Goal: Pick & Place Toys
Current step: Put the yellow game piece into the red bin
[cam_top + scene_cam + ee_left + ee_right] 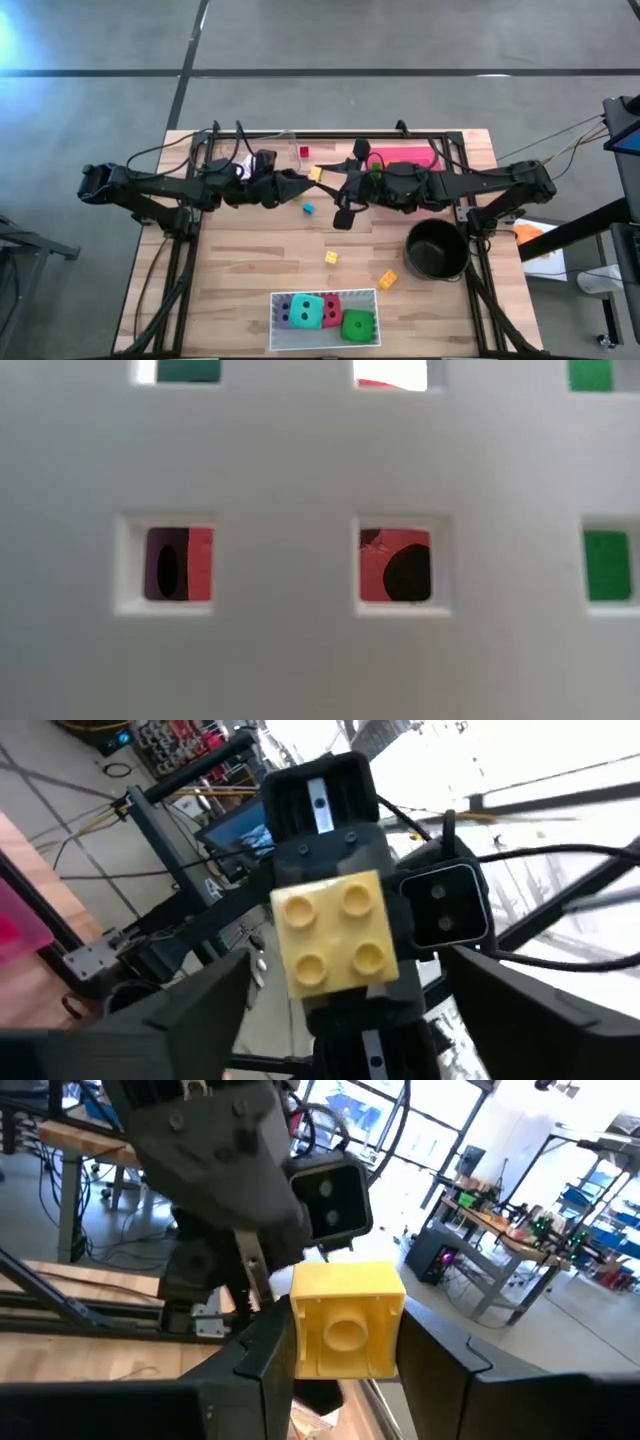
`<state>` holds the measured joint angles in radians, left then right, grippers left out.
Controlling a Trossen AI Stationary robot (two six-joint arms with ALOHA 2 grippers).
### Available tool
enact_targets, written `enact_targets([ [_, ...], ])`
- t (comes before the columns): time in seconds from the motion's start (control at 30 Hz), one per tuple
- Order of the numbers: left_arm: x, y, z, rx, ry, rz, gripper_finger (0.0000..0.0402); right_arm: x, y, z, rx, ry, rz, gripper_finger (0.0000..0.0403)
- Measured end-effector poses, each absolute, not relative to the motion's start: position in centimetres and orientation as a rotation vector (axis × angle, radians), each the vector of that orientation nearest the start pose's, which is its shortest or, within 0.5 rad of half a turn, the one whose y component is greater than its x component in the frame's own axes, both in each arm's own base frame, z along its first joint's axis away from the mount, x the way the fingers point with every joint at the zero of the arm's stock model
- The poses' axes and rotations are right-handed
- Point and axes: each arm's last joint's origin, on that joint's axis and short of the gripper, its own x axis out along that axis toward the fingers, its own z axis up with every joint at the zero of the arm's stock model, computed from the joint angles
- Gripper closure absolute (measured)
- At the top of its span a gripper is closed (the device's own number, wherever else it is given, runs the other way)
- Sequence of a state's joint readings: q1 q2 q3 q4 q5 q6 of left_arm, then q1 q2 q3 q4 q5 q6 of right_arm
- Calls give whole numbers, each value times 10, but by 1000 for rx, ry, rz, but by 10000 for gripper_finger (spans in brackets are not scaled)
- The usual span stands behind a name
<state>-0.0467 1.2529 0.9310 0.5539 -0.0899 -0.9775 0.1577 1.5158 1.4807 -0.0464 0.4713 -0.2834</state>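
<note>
A yellow four-stud block (pixel 335 935) hangs in the air above the table's far middle (pixel 315 173), between my two grippers, which face each other. My right gripper (pixel 345 1370) comes from the table's right and is shut on the block. My left gripper (pixel 345 1020) comes from the left. Its fingers stand wide apart on either side of the block with a gap to it, so it is open. Four soft dice lie in the white tray (pixel 372 296): purple (pixel 287 312), teal (pixel 308 310), red (pixel 331 308), green (pixel 358 325). My right gripper pinches the yellow block by two opposite side walls (pixel 300 1340) between its two fingers. The fingers come level from the table's right. The block is lifted clear of the table. Its studs face my left gripper and its hollow underside (pixel 345 1332) faces my right wrist.
Loose blocks lie on the wood: red (pixel 304 152), blue (pixel 308 208), yellow (pixel 331 257), orange-yellow (pixel 387 279). A black pot (pixel 437 248) stands at the right and a pink tray (pixel 408 157) at the far edge. A white perforated wall (pixel 300 460) fills the low view.
</note>
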Motion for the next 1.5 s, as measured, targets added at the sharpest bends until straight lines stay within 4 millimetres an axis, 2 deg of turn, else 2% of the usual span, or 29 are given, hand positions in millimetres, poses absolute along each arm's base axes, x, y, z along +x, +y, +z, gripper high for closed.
enact_targets([
  [0.13,282,-12,356,-892,-211,-107,20,340,40,414,-289,115,-296,268],
  [0.23,281,-14,357,-815,-200,-143,6,334,37,419,-247,102,-212,268],
  [0.4,281,-15,357,-751,-183,-188,21,326,30,422,-180,117,-180,268],
  [0.63,276,-17,356,-703,-106,-238,47,295,13,430,-140,219,-220,268],
  [0.77,269,-17,354,-622,-17,-201,53,274,-4,430,-23,298,-287,268],
  [0.9,265,-17,362,-547,97,-152,53,253,-27,421,124,386,-410,268],
  [1.1,258,-14,379,-436,274,-35,53,228,-63,390,348,594,-627,268],
  [1.23,254,-13,390,-390,296,-23,53,219,-87,361,516,690,-692,268],
  [1.4,253,-13,391,-387,303,-17,53,207,-112,310,722,812,-800,268],
  [1.5,253,-13,388,-406,325,-6,53,196,-120,281,809,884,-849,268],
])
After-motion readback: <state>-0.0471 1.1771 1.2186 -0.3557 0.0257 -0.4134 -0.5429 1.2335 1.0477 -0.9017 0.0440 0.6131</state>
